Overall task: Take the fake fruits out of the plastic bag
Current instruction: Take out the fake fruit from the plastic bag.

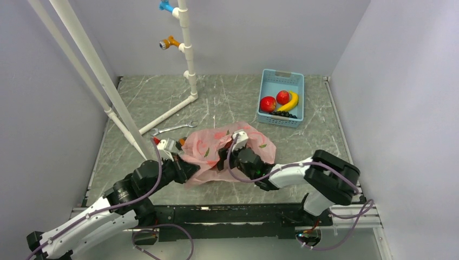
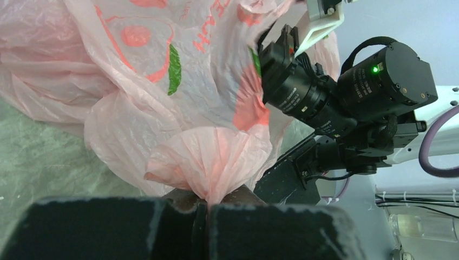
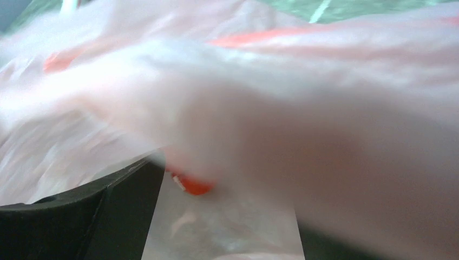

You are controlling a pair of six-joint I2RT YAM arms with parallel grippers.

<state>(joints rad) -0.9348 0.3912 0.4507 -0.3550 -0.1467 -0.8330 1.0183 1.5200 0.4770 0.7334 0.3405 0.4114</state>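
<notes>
left gripper: jaws pressed together, pinching a gathered twist of the plastic bag at its near-left edge. In the left wrist view the film fans up out of the pinch.

right gripper: reaches in from the right, nose against the bag, roughly mid-bag. The right wrist view is almost all blurred pink film. One dark finger sits far lower left with film lying across the gap, so the jaws read as spread and not clamped on anything I can make out. There's a small orange-red patch just past that finger. Print or fruit, can't tell.

bag: crumpled on the table, mid-table, between the two grippers. It has red prints and green leaves. Contents don't show from above.

wrench: flat on the table just beyond the bag's far-left side, not touching it.

blue basket: far right, well apart from the bag. It holds two red fake fruits side by side, a banana on its right side, and black grapes at the near end.

white pipe frame: far left, foot on the table behind the wrench. Orange peg and blue peg on the upright.
</notes>
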